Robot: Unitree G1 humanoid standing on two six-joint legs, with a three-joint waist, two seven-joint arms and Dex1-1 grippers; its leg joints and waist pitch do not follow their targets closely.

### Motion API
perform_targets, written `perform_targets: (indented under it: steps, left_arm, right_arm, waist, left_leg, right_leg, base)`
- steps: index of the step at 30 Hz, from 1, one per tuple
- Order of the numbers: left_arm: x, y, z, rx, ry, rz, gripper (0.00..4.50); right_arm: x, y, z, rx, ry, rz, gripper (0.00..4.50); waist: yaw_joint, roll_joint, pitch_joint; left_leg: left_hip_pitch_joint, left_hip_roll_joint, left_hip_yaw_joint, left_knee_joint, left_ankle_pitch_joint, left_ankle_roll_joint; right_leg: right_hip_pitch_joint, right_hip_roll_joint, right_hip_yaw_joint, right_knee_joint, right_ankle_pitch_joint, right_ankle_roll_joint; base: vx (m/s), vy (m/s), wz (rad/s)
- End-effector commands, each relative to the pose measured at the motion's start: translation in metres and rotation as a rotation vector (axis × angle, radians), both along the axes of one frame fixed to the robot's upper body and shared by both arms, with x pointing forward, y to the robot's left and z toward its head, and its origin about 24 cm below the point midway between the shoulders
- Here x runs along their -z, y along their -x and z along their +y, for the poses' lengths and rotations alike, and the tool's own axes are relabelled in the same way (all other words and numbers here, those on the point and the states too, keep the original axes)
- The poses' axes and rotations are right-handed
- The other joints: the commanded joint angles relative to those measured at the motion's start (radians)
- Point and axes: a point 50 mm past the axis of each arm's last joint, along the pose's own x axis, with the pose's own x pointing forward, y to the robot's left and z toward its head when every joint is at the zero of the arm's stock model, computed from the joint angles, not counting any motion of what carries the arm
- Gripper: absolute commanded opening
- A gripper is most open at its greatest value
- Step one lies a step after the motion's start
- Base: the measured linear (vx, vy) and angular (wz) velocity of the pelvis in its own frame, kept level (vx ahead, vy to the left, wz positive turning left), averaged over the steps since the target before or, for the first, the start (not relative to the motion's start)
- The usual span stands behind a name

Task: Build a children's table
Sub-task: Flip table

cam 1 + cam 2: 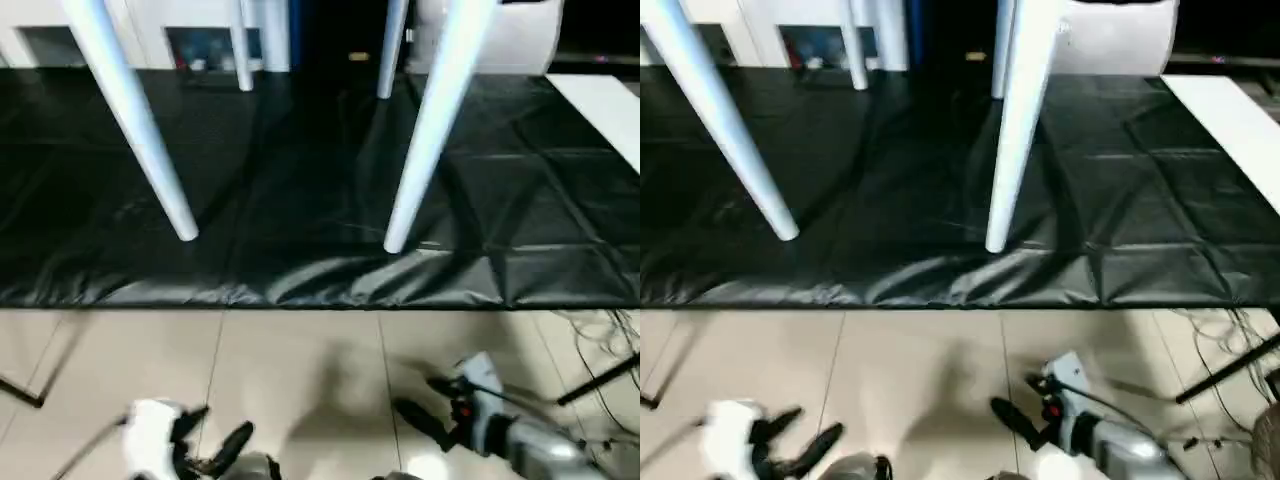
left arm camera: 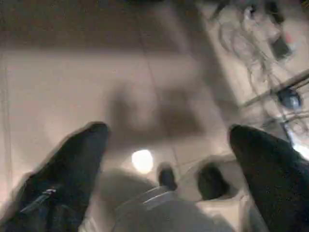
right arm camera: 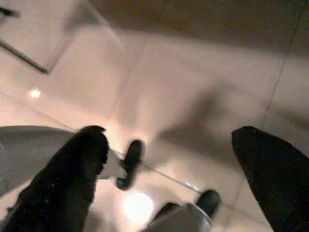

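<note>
Black sheet (image 1: 300, 200) carrying table legs (image 1: 425, 130); both grippers, left (image 1: 215, 445) and right (image 1: 425, 405), hovering over floor tiles (image 1: 300, 370), fingers spread, holding nothing.

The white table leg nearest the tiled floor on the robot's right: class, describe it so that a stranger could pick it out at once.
Find the black sheet spread over a table above the beige tiled floor. Four white tubular table legs stand on it, two far back and two near the sheet's front edge. Yours is the right-hand front white tubular leg: unlike its left neighbour, it slants down towards the left.
</note>
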Motion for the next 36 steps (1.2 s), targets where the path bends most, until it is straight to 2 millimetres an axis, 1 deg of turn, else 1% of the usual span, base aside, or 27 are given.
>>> perform_targets:
  steps: [1, 2, 3, 4, 5, 6, 7, 8, 9, 10, 11, 12, 13, 14, 15, 16, 17, 18, 22, 24, 27, 28, 29, 30, 32, 35, 36]
  left_arm:
    - [0.04, -0.001, 0.002, -0.168, -0.183, 0.193, 4.47]
    - [0.04, -0.001, 0.002, -0.168, -0.183, 0.193, 4.47]
    - [0.045, -0.003, 0.004, -0.214, -0.215, 0.221, 4.47]
    - [0.048, -0.007, 0.003, -0.245, -0.217, 0.241, 4.47]
    - [0.053, -0.009, 0.0, -0.264, -0.211, 0.265, 4.47]
    - [0.06, -0.007, -0.005, -0.268, -0.219, 0.311, 4.47]
    - [0.065, -0.005, -0.008, -0.264, -0.232, 0.34, 4.47]
    - [0.069, 0.0, -0.011, -0.225, -0.28, 0.365, 4.47]
    - [0.072, 0.003, -0.014, -0.167, -0.334, 0.377, 4.47]
    - [0.073, -0.001, -0.021, -0.099, -0.37, 0.371, 4.47]
    - [0.072, -0.007, -0.024, -0.097, -0.373, 0.363, 4.47]
    - [0.071, -0.013, -0.027, -0.101, -0.375, 0.35, 4.47]
    - [0.071, -0.014, -0.028, -0.104, -0.375, 0.348, 4.47]
    - [0.071, -0.019, -0.031, -0.122, -0.377, 0.346, 4.47]
    - [0.071, -0.019, -0.031, -0.122, -0.379, 0.349, 4.47]
    - [0.073, -0.016, -0.034, -0.122, -0.387, 0.379, 4.47]
    - [0.074, -0.014, -0.035, -0.121, -0.389, 0.391, 4.47]
    - [0.076, -0.01, -0.036, -0.11, -0.4, 0.414, 4.47]
    - [0.08, -0.001, -0.041, -0.086, -0.402, 0.457, 4.47]
    - [0.08, 0.0, -0.045, -0.085, -0.395, 0.454, 4.47]
    - [0.08, -0.002, -0.049, -0.097, -0.393, 0.445, 4.47]
    - [0.08, -0.002, -0.05, -0.1, -0.393, 0.445, 4.47]
    - [0.08, -0.002, -0.05, -0.101, -0.393, 0.445, 4.47]
    - [0.079, -0.004, -0.041, -0.119, -0.382, 0.428, 4.47]
    - [0.077, -0.009, -0.034, -0.153, -0.349, 0.393, 4.47]
    - [0.073, -0.016, -0.028, -0.205, -0.304, 0.353, 4.47]
    - [0.067, -0.029, -0.021, -0.315, -0.242, 0.285, 4.47]
  right_arm:
    - [0.026, 0.011, -0.005, 0.197, 0.138, 0.141, 4.5]
    - [0.026, 0.011, -0.005, 0.197, 0.139, 0.141, 4.5]
    - [0.031, 0.013, -0.006, 0.25, 0.162, 0.173, 4.5]
    - [0.035, 0.017, -0.008, 0.301, 0.201, 0.202, 4.5]
    - [0.038, 0.019, -0.009, 0.329, 0.227, 0.217, 4.5]
    - [0.041, 0.022, -0.008, 0.369, 0.243, 0.246, 4.5]
    - [0.043, 0.024, -0.008, 0.391, 0.253, 0.264, 4.5]
    - [0.044, 0.026, -0.006, 0.404, 0.257, 0.285, 4.5]
    - [0.046, 0.028, -0.004, 0.409, 0.266, 0.295, 4.5]
    - [0.047, 0.029, -0.002, 0.422, 0.284, 0.306, 4.5]
    - [0.048, 0.029, 0.0, 0.419, 0.306, 0.318, 4.5]
    - [0.049, 0.03, 0.001, 0.407, 0.33, 0.329, 4.5]
    - [0.049, 0.03, 0.002, 0.401, 0.337, 0.332, 4.5]
    - [0.051, 0.033, 0.003, 0.378, 0.364, 0.341, 4.5]
    - [0.051, 0.033, 0.002, 0.377, 0.366, 0.342, 4.5]
    - [0.052, 0.037, 0.0, 0.371, 0.388, 0.348, 4.5]
    - [0.052, 0.038, -0.001, 0.373, 0.398, 0.349, 4.5]
    - [0.053, 0.041, -0.002, 0.387, 0.4, 0.362, 4.5]
    - [0.055, 0.047, -0.006, 0.385, 0.43, 0.376, 4.5]
    - [0.055, 0.048, -0.007, 0.367, 0.449, 0.365, 4.5]
    - [0.055, 0.047, -0.005, 0.361, 0.441, 0.351, 4.5]
    - [0.055, 0.047, -0.004, 0.36, 0.433, 0.349, 4.5]
    - [0.055, 0.046, -0.004, 0.358, 0.429, 0.349, 4.5]
    - [0.055, 0.045, -0.002, 0.346, 0.422, 0.342, 4.5]
    - [0.054, 0.042, 0.0, 0.34, 0.41, 0.332, 4.5]
    - [0.053, 0.039, 0.002, 0.34, 0.392, 0.319, 4.5]
    - [0.05, 0.031, 0.005, 0.349, 0.355, 0.285, 4.5]
  waist:
    - [-0.018, -0.016, -0.035]
    - [-0.013, -0.015, -0.045]
    - [-0.009, -0.005, -0.047]
    - [-0.012, -0.016, -0.042]
    - [-0.011, -0.014, -0.043]
    - [-0.01, -0.016, -0.052]
    - [-0.011, -0.018, -0.053]
    - [-0.013, -0.008, -0.045]
    - [-0.017, -0.015, -0.045]
    - [-0.02, -0.011, -0.041]
    - [-0.025, -0.01, -0.039]
    - [-0.025, -0.004, -0.036]
    - [-0.027, -0.009, -0.035]
    - [-0.026, -0.003, -0.033]
    - [-0.027, -0.007, -0.032]
    - [-0.023, -0.002, -0.034]
    - [-0.021, -0.003, -0.031]
    - [-0.021, 0.001, -0.032]
    - [-0.023, 0.004, -0.029]
    - [-0.023, 0.003, -0.029]
    - [-0.024, 0.001, -0.026]
    - [-0.024, -0.003, -0.024]
    - [-0.024, -0.001, -0.022]
    - [-0.024, -0.002, -0.02]
    - [-0.024, 0.0, -0.018]
    - [-0.024, 0.0, -0.02]
    - [-0.025, -0.004, -0.016]
  left_leg:
    - [0.007, 0.067, -0.021, -0.085, -0.362, -0.005]
    - [0.011, 0.063, -0.02, -0.078, -0.311, 0.004]
    - [0.004, 0.075, -0.022, -0.078, -0.28, 0.013]
    - [-0.002, 0.077, -0.019, -0.079, -0.27, 0.018]
    - [0.001, 0.076, -0.016, -0.079, -0.258, 0.02]
    - [0.002, 0.076, -0.017, -0.075, -0.238, 0.028]
    - [0.002, 0.072, -0.013, -0.072, -0.224, 0.036]
    - [0.0, 0.074, -0.015, -0.076, -0.239, 0.048]
    - [-0.005, 0.076, -0.017, -0.079, -0.25, 0.054]
    - [-0.004, 0.078, -0.019, -0.081, -0.262, 0.055]
    - [0.0, 0.081, -0.018, -0.082, -0.287, 0.055]
    - [0.001, 0.08, -0.019, -0.084, -0.305, 0.048]
    - [0.001, 0.08, -0.016, -0.084, -0.314, 0.046]
    - [0.003, 0.08, -0.017, -0.085, -0.331, 0.036]
    - [0.004, 0.08, -0.015, -0.085, -0.339, 0.033]
    - [0.006, 0.082, -0.016, -0.083, -0.334, 0.034]
    - [0.004, 0.082, -0.014, -0.083, -0.325, 0.04]
    - [0.001, 0.082, -0.014, -0.084, -0.312, 0.042]
    - [-0.003, 0.082, -0.016, -0.087, -0.308, 0.048]
    - [-0.006, 0.081, -0.014, -0.085, -0.289, 0.061]
    - [-0.005, 0.082, -0.013, -0.086, -0.29, 0.071]
    - [-0.004, 0.082, -0.012, -0.087, -0.295, 0.075]
    - [-0.005, 0.083, -0.012, -0.087, -0.295, 0.078]
    - [-0.004, 0.084, -0.012, -0.089, -0.302, 0.077]
    - [-0.005, 0.083, -0.013, -0.091, -0.308, 0.074]
    - [-0.005, 0.085, -0.011, -0.091, -0.301, 0.074]
    - [-0.007, 0.085, -0.009, -0.092, -0.299, 0.079]
  right_leg:
    - [0.005, -0.073, 0.049, -0.093, -0.265, -0.207]
    - [0.01, -0.077, 0.051, -0.086, -0.218, -0.217]
    - [0.012, -0.086, 0.05, -0.084, -0.178, -0.229]
    - [0.015, -0.082, 0.046, -0.084, -0.154, -0.231]
    - [0.01, -0.076, 0.042, -0.081, -0.117, -0.237]
    - [0.017, -0.076, 0.041, -0.074, -0.061, -0.244]
    - [0.016, -0.073, 0.041, -0.073, -0.033, -0.246]
    - [0.013, -0.072, 0.04, -0.076, -0.021, -0.244]
    - [0.021, -0.079, 0.039, -0.074, -0.037, -0.232]
    - [0.018, -0.081, 0.039, -0.077, -0.056, -0.227]
    - [0.015, -0.084, 0.041, -0.082, -0.096, -0.228]
    - [0.012, -0.085, 0.041, -0.085, -0.133, -0.234]
    - [0.011, -0.083, 0.041, -0.088, -0.149, -0.234]
    - [0.009, -0.085, 0.041, -0.089, -0.184, -0.237]
    - [0.009, -0.085, 0.042, -0.092, -0.201, -0.235]
    - [0.009, -0.089, 0.045, -0.091, -0.214, -0.235]
    - [0.007, -0.088, 0.045, -0.094, -0.214, -0.234]
    - [0.01, -0.089, 0.044, -0.092, -0.21, -0.231]
    - [0.01, -0.088, 0.043, -0.093, -0.206, -0.227]
    - [0.01, -0.088, 0.043, -0.093, -0.187, -0.228]
    - [0.007, -0.089, 0.044, -0.095, -0.193, -0.229]
    - [0.006, -0.089, 0.044, -0.096, -0.204, -0.228]
    - [0.005, -0.089, 0.044, -0.096, -0.213, -0.227]
    - [0.003, -0.089, 0.044, -0.099, -0.232, -0.223]
    - [0.001, -0.091, 0.046, -0.102, -0.253, -0.221]
    - [0.0, -0.089, 0.047, -0.098, -0.223, -0.228]
    - [-0.001, -0.09, 0.047, -0.098, -0.216, -0.23]
  base:
    - [0.0, 0.0, 0.0]
    - [0.0, 0.0, 0.0]
    - [0.0, 0.0, 0.0]
    - [0.0, 0.0, 0.0]
    - [0.0, 0.0, 0.0]
    - [0.0, 0.0, 0.0]
    - [0.0, 0.0, 0.0]
    - [0.0, 0.0, 0.0]
    - [0.0, 0.0, 0.0]
    - [0.0, 0.0, 0.0]
    - [0.0, 0.0, 0.0]
    - [0.0, 0.0, 0.0]
    - [0.0, 0.0, 0.0]
    - [0.0, 0.0, 0.0]
    - [0.0, 0.0, 0.0]
    - [0.0, 0.0, 0.0]
    - [0.0, 0.0, 0.0]
    - [0.0, 0.0, 0.0]
    - [0.0, 0.0, 0.0]
    - [0.0, 0.0, 0.0]
    - [0.0, 0.0, 0.0]
    - [0.0, 0.0, 0.0]
    - [0.0, 0.0, 0.0]
    - [0.0, 0.0, 0.0]
    - [0.0, 0.0, 0.0]
    - [0.0, 0.0, 0.0]
    - [0.0, 0.0, 0.0]
